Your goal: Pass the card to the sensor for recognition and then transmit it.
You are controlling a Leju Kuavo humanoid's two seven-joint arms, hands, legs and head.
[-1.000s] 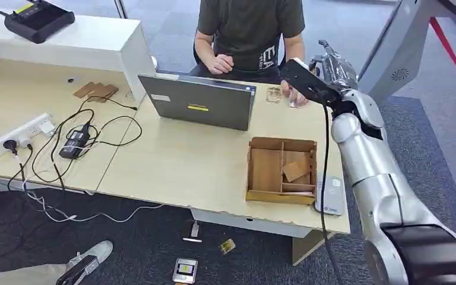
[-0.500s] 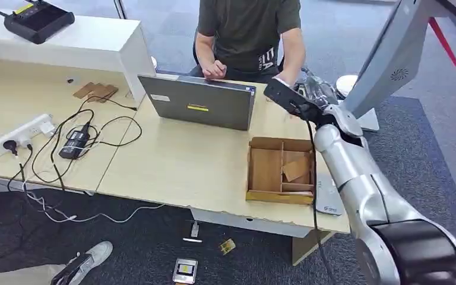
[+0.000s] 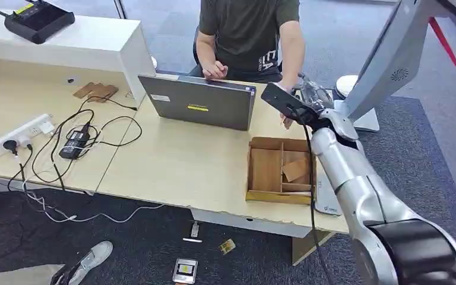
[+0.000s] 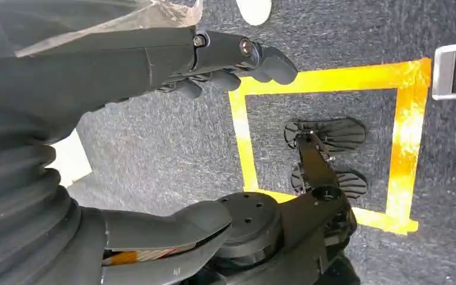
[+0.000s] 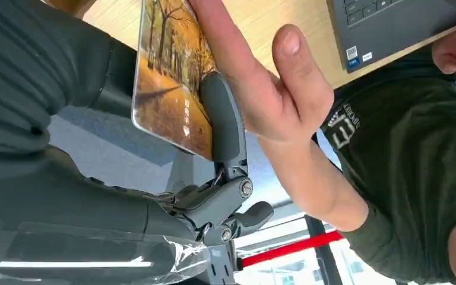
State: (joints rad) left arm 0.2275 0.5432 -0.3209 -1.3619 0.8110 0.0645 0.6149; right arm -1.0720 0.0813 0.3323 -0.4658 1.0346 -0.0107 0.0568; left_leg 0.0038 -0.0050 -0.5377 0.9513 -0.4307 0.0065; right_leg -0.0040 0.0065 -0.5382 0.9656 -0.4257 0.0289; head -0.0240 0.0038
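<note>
now right hand [image 5: 214, 127] pinches card [image 5: 169, 77]

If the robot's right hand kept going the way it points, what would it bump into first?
Most likely the person's hand. The right hand grips the card, and the person's fingers already lie against the card's far side. Depth beyond that is unclear.

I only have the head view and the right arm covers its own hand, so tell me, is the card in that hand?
Observer: Yes. The right hand holds the card, a picture of autumn trees.
Operator: Has the person taken hold of it?
Observer: The person's hand lies against the card.
Operator: And the left hand?
Observer: The left hand hangs over the floor, holding nothing.
</note>
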